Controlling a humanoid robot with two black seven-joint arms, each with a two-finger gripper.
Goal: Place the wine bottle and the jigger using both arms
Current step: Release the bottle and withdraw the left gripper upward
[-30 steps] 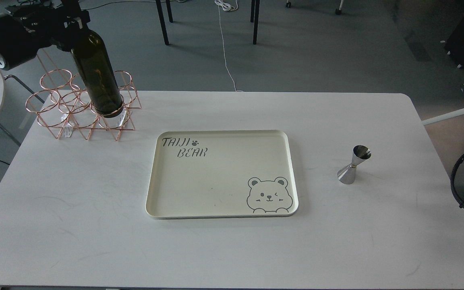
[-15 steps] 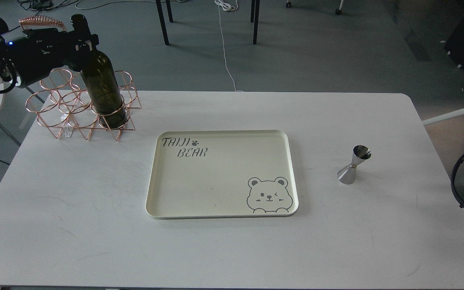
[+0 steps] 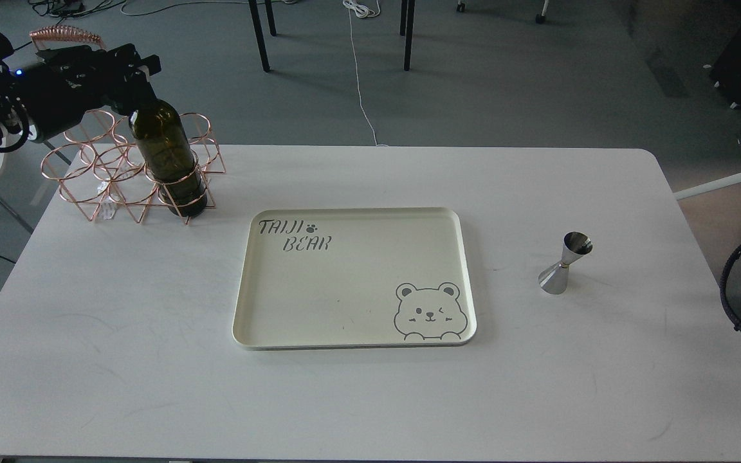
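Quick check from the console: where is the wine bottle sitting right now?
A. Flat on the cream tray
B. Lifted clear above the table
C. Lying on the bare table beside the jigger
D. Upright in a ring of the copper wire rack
D: the wine bottle stands with its base inside a front ring of the copper wire rack, its neck at the left tool; the tray holds nothing.

Open table [image 3: 370,399] surrounds the jigger [image 3: 564,263] (tray [image 3: 351,337] well apart); copper rack [image 3: 119,173] crowds the wine bottle [image 3: 166,154].
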